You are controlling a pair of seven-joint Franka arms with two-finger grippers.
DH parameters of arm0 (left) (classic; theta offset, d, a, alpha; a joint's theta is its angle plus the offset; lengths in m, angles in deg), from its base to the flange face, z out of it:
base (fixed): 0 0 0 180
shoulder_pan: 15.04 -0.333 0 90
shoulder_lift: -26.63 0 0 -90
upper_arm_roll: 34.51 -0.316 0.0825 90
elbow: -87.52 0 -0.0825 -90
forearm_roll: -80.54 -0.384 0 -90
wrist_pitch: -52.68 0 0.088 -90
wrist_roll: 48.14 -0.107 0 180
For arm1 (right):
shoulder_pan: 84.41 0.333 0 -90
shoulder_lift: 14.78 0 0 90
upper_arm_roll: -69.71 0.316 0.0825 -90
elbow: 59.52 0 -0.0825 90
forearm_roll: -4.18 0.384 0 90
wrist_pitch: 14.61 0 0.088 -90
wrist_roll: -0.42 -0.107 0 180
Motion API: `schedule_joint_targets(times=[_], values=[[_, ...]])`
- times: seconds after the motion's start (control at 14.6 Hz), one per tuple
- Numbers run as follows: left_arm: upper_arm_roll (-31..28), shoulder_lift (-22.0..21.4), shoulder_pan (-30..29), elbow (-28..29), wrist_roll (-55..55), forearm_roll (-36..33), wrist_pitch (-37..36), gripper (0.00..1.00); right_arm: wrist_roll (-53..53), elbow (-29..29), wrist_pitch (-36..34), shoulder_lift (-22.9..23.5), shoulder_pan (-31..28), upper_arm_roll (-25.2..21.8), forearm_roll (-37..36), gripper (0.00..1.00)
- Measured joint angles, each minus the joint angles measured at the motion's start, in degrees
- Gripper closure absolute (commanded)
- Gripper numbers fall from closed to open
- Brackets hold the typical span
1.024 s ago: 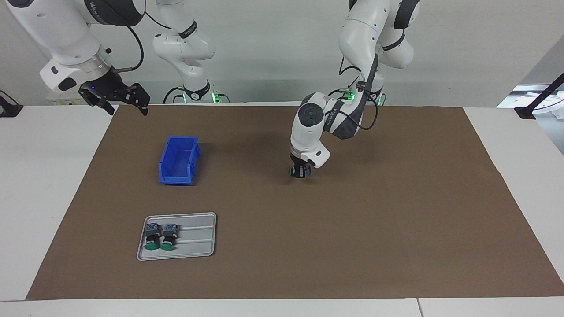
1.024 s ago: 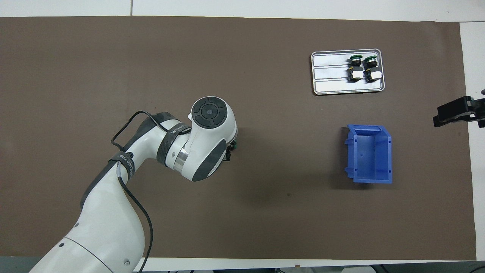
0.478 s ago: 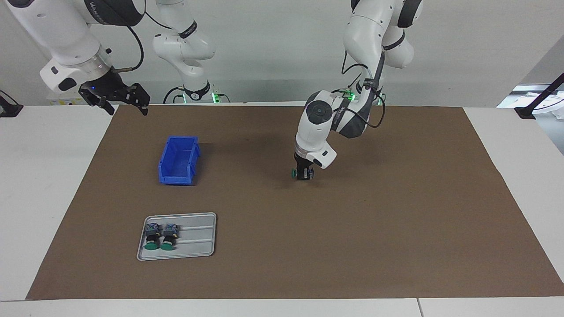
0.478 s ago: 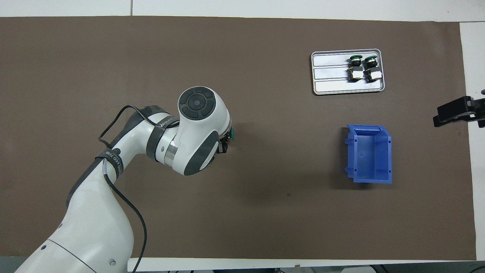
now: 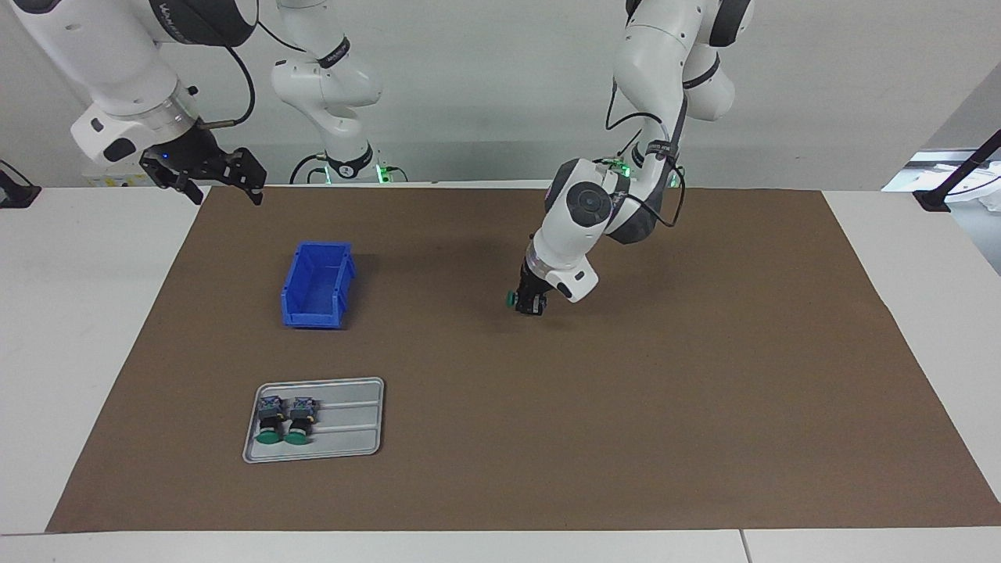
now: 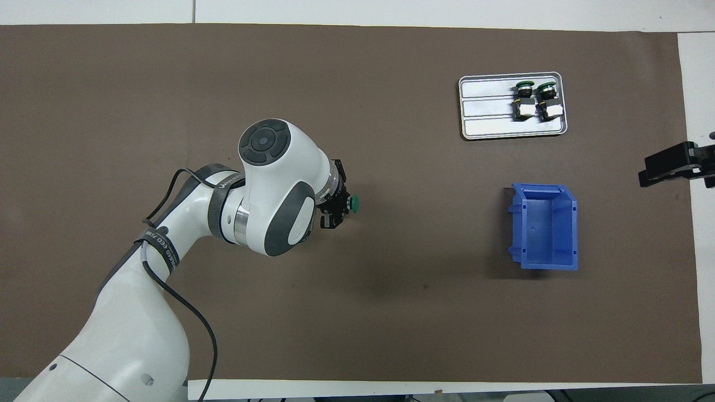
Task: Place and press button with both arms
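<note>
The left gripper (image 5: 531, 301) is clenched on the button (image 5: 512, 298) and carries it low over the middle of the brown mat (image 5: 704, 407), with a shadow under it that suggests the part is just clear of the surface, though touching or apart is hard to settle from here. Holding it by the barrel leaves the green cap free, which fits a job where one arm sets the switch down and steadies it while the other presses. The button lies roughly level in the grip, its long axis running along the table's length, and its cap points toward the right arm's end of the table, toward the blue bin (image 5: 317, 285); in the overhead view the cap (image 6: 353, 204) sticks out past the fingers while the block end is hidden under the wrist. The right gripper (image 5: 211, 173) waits high over the middle of the mat's right edge, fingers spread and holding nothing, probably kept clear until the button is down. The metal tray (image 5: 356, 414) sits farther from the robots than the bin, and two alike green-capped switches (image 5: 283, 421) lie side by side in it, caps pointing away from the robots, apparently untouched spares.
</note>
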Motion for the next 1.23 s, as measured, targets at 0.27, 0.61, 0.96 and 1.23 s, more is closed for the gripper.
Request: schedule_joint_targets(times=[0.27, 0.61, 0.96, 1.23], values=[[-0.1, -0.7, -2.5, 1.1, -10.0, 10.3, -1.1, 0.82, 0.0, 0.0, 0.0, 0.0, 0.0, 0.0, 0.0, 0.02], [-0.2, -1.7, -5.3, 4.4, -23.8, 24.7, -1.3, 0.82, 0.0, 0.0, 0.0, 0.0, 0.0, 0.0, 0.0, 0.02], [-0.2, -3.0, -9.3, 6.5, -30.8, 35.1, -2.4, 0.82, 0.0, 0.0, 0.0, 0.0, 0.0, 0.0, 0.0, 0.02], [-0.3, -3.9, -12.0, 9.6, -40.2, 46.2, -5.9, 0.82, 0.0, 0.0, 0.0, 0.0, 0.0, 0.0, 0.0, 0.02]])
